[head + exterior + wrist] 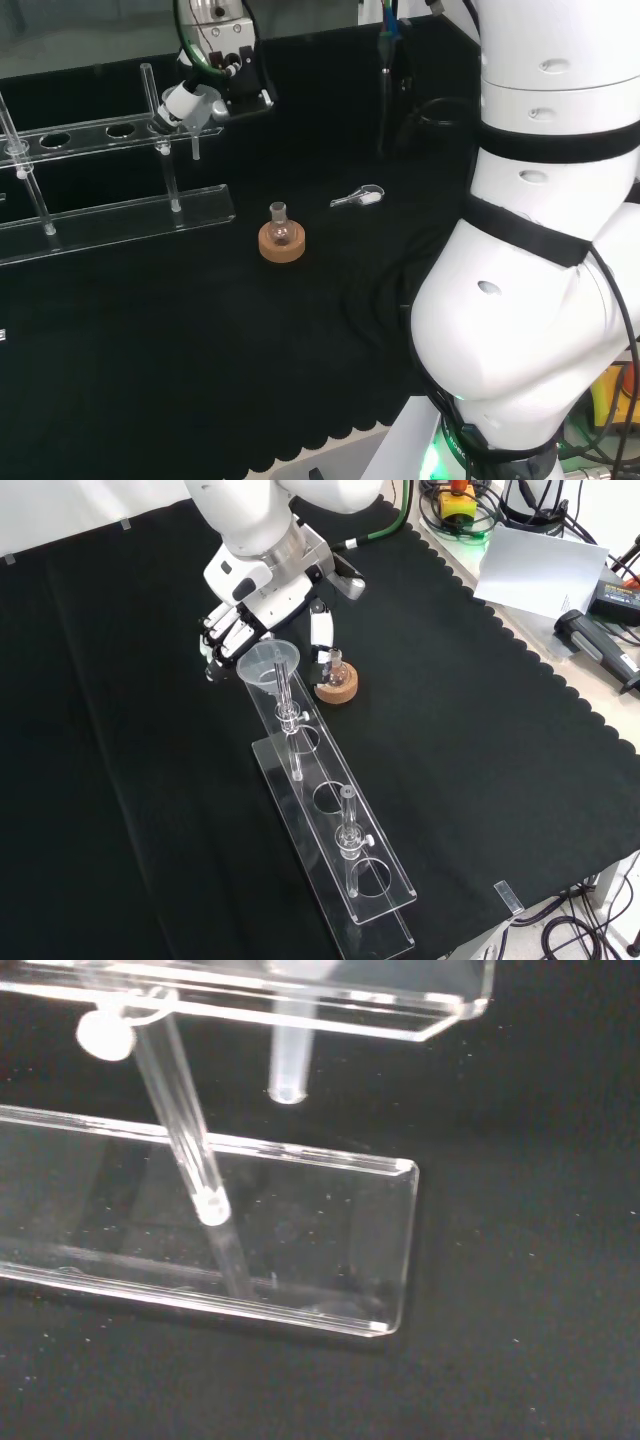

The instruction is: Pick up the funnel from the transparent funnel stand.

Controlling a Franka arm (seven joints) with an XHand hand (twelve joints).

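One funnel [270, 666] sits just beside the fingers [228, 638].

Glossy clear stand [335, 810], matt cloth [120, 780]

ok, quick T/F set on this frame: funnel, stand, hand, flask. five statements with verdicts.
1. The funnel sits in the end hole of the transparent funnel stand. True.
2. The hand has lifted the funnel clear of the stand. False: the funnel's stem hangs through the stand's top plate, as the wrist view shows.
3. A small flask rests on a cork ring beside the stand. True.
4. The flask lies tipped over on the cloth. False: it stands upright in the ring.
5. Every hole in the stand holds a funnel. False: some of the other holes along the plate are empty in the front view.
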